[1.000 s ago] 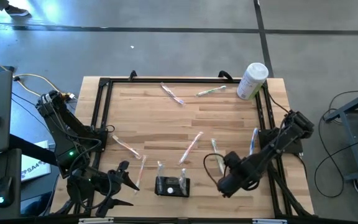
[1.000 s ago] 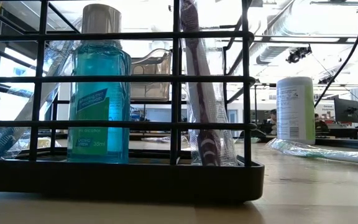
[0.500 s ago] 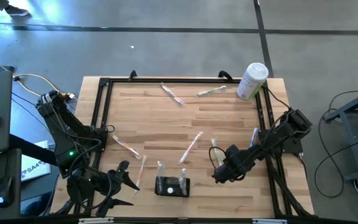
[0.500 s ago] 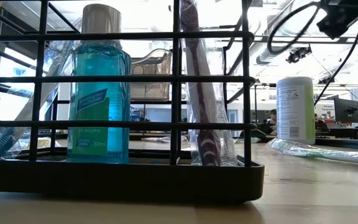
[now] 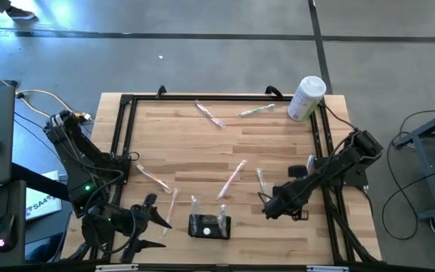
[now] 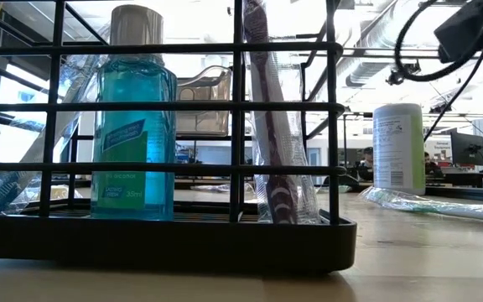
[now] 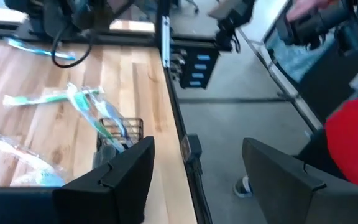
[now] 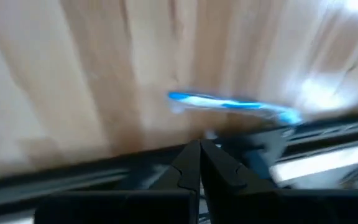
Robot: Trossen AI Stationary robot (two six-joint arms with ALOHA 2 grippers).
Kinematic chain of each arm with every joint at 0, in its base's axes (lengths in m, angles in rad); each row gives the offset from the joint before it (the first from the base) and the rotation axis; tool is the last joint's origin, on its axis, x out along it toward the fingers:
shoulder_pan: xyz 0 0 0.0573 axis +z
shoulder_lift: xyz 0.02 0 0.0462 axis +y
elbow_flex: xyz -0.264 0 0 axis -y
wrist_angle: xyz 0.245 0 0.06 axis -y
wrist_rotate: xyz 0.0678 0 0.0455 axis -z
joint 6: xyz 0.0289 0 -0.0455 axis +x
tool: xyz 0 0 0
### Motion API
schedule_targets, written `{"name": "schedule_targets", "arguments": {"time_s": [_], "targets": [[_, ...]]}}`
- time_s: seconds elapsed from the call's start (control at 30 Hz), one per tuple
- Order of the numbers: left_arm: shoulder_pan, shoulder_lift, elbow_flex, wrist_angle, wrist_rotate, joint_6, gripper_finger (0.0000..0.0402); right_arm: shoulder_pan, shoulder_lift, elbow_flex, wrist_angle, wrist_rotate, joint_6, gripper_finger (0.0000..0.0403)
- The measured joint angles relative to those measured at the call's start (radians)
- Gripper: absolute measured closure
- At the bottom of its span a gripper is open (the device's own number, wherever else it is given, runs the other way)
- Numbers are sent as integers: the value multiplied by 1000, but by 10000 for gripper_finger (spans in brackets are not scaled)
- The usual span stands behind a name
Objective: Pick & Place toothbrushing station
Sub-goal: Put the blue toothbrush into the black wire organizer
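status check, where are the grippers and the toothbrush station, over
Right gripper shut, empty, over the table right of the toothbrushing station. Left gripper open, waiting by the near left edge. Wrapped toothbrushes scattered on the table; nothing blocking the station.

Counting from the top-down view: one toothbrushing station (image 5: 208,226), the little black wire rack. One blue mouthwash bottle (image 6: 132,126) sits in it, plus what looks like two wrapped brushes (image 6: 271,126), though the wrappers make that hard to call. Loose wrapped toothbrushes (image 5: 232,178) scattered on the table (image 5: 202,143): I get seven, and one of those has a blue handle. One white cylindrical container (image 5: 306,98). Two robot arms, the left arm (image 5: 74,151) and the right arm (image 5: 331,174).
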Motion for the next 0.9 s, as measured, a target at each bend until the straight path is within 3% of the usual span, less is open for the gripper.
{"name": "schedule_targets", "arguments": {"time_s": [0.2,0.33,0.67,0.9], "targets": [[13,13,0,89,-173,7,161,-16,-175,-149,-2,20,-213,401],[56,18,0,144,-227,-11,161,1,-303,-226,8,1,-306,401],[206,92,2,295,-211,-54,161,34,-442,-372,105,53,-639,401],[272,166,1,358,-45,-172,161,34,-441,-441,239,70,-667,375]]}}
